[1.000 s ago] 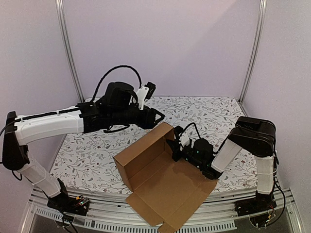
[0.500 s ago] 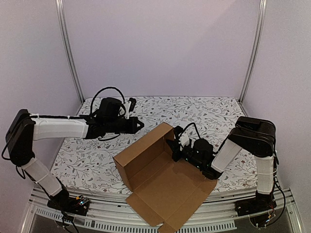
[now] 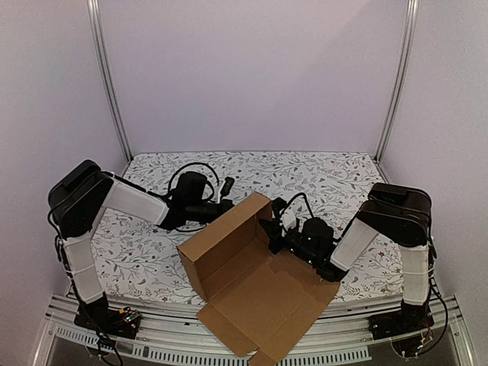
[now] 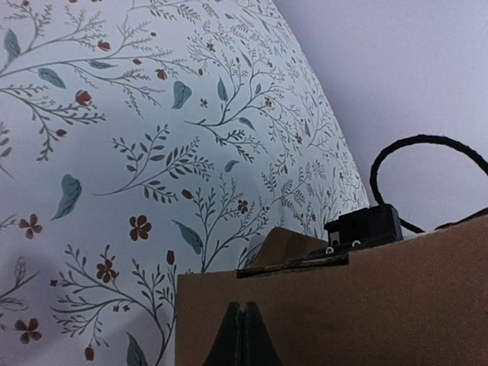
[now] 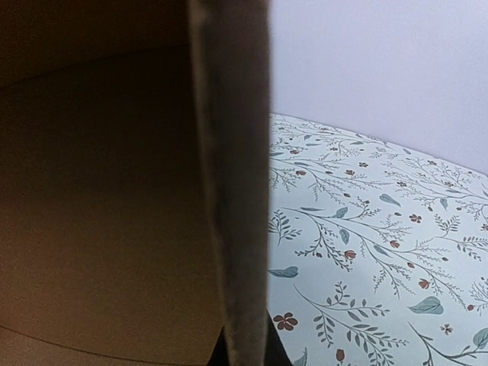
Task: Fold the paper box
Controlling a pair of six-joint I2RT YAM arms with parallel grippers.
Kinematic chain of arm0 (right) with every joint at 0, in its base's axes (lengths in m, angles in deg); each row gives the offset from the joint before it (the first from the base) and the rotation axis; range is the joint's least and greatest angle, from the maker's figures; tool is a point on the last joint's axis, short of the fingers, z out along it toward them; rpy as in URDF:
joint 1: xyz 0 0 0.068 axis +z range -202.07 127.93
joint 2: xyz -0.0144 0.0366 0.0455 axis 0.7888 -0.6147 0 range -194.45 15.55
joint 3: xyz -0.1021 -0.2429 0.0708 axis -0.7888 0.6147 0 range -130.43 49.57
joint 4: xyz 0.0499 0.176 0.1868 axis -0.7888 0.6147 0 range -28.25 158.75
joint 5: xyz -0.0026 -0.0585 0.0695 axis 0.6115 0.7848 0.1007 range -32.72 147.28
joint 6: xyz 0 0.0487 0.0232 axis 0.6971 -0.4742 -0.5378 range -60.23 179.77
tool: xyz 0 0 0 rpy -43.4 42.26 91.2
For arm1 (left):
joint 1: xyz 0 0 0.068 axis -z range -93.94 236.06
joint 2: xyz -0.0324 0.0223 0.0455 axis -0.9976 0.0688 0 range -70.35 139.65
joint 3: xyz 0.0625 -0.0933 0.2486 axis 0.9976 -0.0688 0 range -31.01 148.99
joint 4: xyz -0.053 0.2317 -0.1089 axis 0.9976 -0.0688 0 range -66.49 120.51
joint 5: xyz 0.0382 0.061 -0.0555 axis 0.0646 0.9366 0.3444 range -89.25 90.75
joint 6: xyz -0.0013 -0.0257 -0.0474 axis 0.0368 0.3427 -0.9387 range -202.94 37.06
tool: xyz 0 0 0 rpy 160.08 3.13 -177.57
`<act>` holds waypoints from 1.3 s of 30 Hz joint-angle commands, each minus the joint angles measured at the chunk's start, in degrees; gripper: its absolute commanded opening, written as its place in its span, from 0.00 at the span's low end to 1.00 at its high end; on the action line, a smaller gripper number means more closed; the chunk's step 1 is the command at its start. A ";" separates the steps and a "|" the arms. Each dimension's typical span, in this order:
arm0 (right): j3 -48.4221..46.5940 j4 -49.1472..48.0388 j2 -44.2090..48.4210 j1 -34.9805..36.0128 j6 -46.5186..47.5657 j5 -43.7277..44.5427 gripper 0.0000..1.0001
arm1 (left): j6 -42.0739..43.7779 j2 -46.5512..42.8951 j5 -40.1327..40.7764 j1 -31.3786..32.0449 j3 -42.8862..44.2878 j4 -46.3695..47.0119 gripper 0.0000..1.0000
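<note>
- The plain brown corrugated paper box (image 3: 255,286) lies open on the near middle of the white, flower-patterned worktop (image 3: 343,179), turned at an angle to its edges.
- Its far long wall and its left end wall stand upright. A wide flat panel with flaps spreads toward the arms' bases and juts out past the worktop's near edge.
- The right claw (image 3: 273,229) is at the box's far right corner, closed on the upright cardboard there.
- In the right wrist view the wall's edge rises from between the claw's dark fingers (image 5: 274,358). The shaded inside of the box is to the left of the edge and the flowered cloth to the right.
- The left claw (image 3: 227,204) is low over the worktop, just behind the far long wall on its outer side, and points at it.
- In the left wrist view its tips are pressed together with nothing between them, set against the wall's outer face. Whether they touch the cardboard cannot be told.
- Above that wall's top edge show a black housing (image 4: 362,226) and a looped black cable (image 4: 427,139) of the right arm.
</note>
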 commanded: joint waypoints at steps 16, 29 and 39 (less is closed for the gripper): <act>-1.99 -3.45 -2.70 0.47 -0.88 -0.67 0.00 | -6.00 6.11 -11.64 2.06 4.51 12.10 0.00; -3.33 -3.45 -3.85 1.28 -0.96 -1.77 0.00 | -6.82 8.19 -12.39 3.40 6.64 12.63 0.00; -3.27 -3.45 -3.74 1.37 -0.70 -0.53 0.00 | -6.23 5.97 -12.52 3.64 4.63 12.10 0.00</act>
